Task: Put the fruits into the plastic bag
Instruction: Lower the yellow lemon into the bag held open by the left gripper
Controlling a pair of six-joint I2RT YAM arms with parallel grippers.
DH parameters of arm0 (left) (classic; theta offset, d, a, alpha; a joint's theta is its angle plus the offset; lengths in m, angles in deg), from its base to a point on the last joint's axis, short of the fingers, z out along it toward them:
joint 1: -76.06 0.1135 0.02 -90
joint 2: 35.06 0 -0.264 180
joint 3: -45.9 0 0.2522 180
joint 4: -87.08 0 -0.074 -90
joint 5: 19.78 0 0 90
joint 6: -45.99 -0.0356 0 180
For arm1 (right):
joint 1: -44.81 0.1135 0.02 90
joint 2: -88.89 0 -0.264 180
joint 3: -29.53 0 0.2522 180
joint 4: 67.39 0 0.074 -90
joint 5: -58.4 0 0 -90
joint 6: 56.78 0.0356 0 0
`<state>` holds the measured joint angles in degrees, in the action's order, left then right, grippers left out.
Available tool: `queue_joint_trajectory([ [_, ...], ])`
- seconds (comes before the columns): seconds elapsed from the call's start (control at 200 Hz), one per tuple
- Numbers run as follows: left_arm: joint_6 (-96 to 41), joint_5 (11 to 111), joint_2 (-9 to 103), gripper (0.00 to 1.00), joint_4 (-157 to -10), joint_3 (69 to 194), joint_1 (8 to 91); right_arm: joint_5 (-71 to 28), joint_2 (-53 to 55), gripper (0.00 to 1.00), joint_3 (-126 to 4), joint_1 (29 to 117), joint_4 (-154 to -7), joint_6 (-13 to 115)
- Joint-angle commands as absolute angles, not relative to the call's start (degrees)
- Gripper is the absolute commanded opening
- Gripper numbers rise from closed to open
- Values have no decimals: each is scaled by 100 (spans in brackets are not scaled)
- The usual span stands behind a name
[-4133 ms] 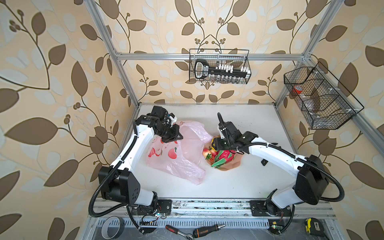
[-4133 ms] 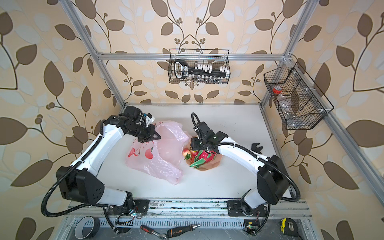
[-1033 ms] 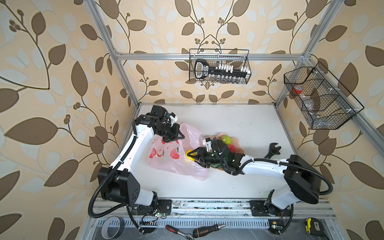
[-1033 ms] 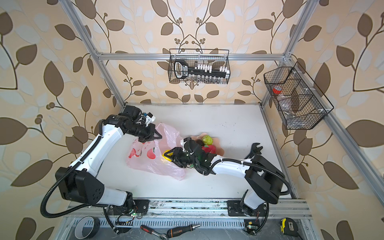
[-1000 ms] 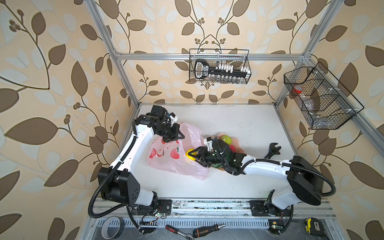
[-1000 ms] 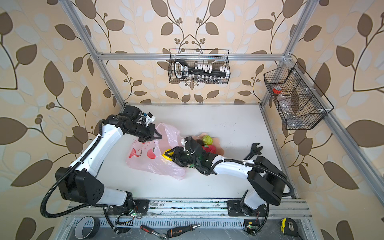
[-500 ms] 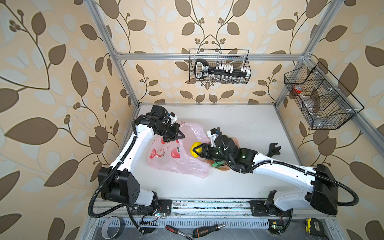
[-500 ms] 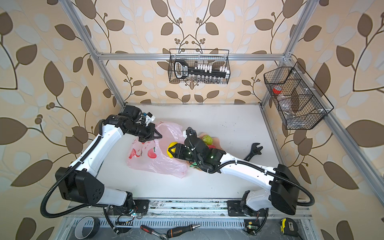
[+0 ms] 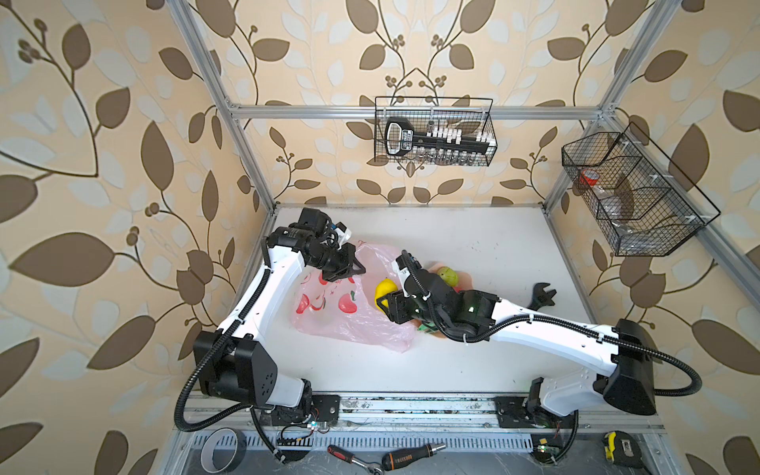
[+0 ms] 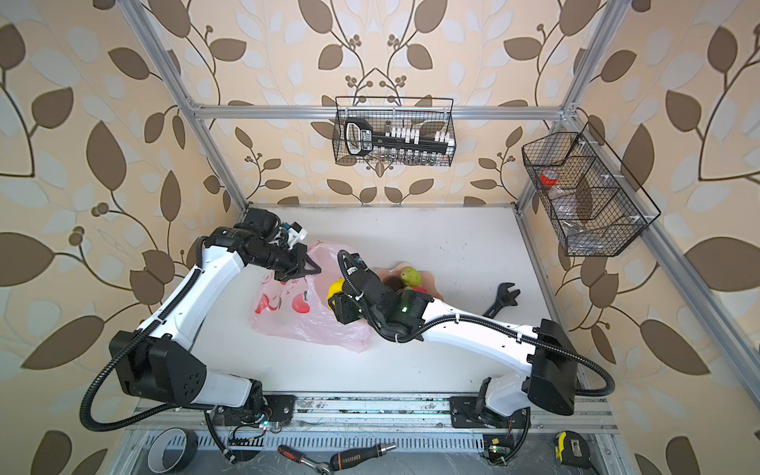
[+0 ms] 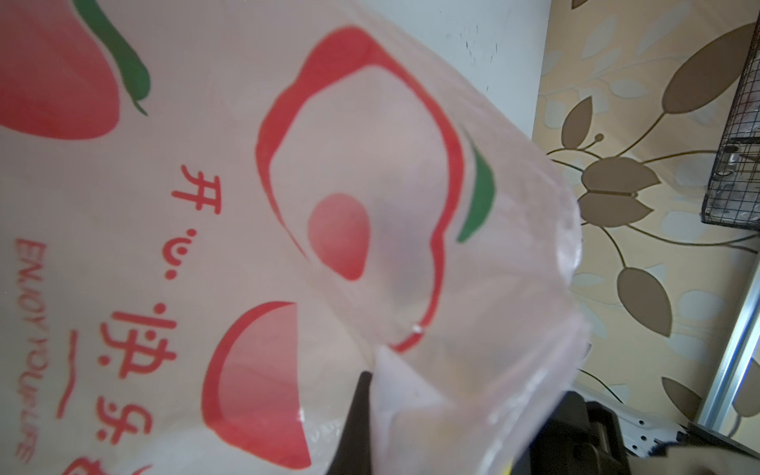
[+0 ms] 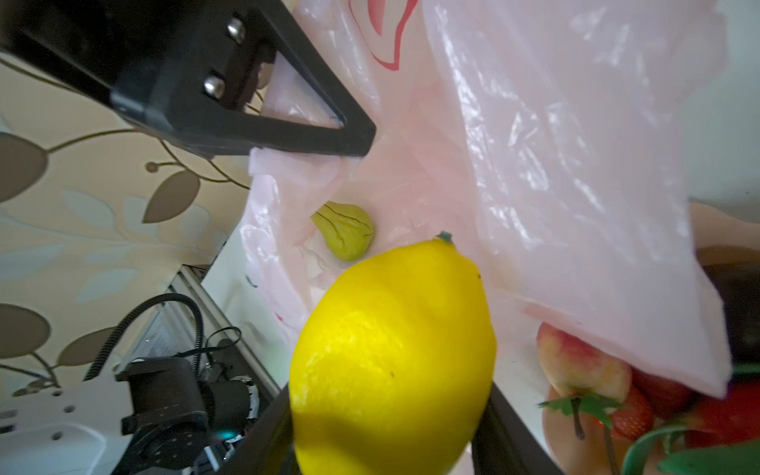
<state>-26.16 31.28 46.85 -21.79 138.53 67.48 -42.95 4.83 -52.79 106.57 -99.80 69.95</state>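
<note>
White worktop (image 9: 473, 230) with everything bunched in the middle, and the biggest thing on it is the pink bag (image 9: 349, 320), lying slumped with its mouth hitched up on one side. The left claw (image 9: 357, 269) is doing the hitching. It's clamped shut on the bag's top edge, so the film hangs down from its tips and the opening gapes toward the right claw (image 9: 386, 300). Behind the right claw, back along its arm, sits the bowl (image 10: 432, 283) with a pear (image 10: 410, 276) and some red bits in it, partly hidden by the arm. The right claw is closed round the lemon (image 12: 395, 349), one finger each side, and the lemon pokes out well past the tips. The bag's mouth is right in front of the right claw and a bit below it. The near lip of film looks to be just beside the lemon, though I can't tell if it's touching. Deeper in, past the lemon, there's one small green fruit (image 12: 345, 236) already lying on the bag's floor. My take on doing this bit well: push the lemon further in over the lip before letting go, low enough that it won't bounce or roll back out, and aim beside the green one. The film is thin and floppy, so I'd go slow and not snag the upper flap. The left claw shouldn't slacken until the lemon is down, or the mouth will likely fold shut.
</note>
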Motion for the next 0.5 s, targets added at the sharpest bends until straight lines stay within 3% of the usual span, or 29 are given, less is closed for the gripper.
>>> queue_joint_trajectory([
  [0.0,-2687,2918,4538,0,-2106,13966,6761,-4529,326,18,-5404,10686,-9957,6283],
  [0.495,-2792,2812,4539,0,-1904,14140,6762,-4152,-534,17,-5409,10647,-9345,5687],
])
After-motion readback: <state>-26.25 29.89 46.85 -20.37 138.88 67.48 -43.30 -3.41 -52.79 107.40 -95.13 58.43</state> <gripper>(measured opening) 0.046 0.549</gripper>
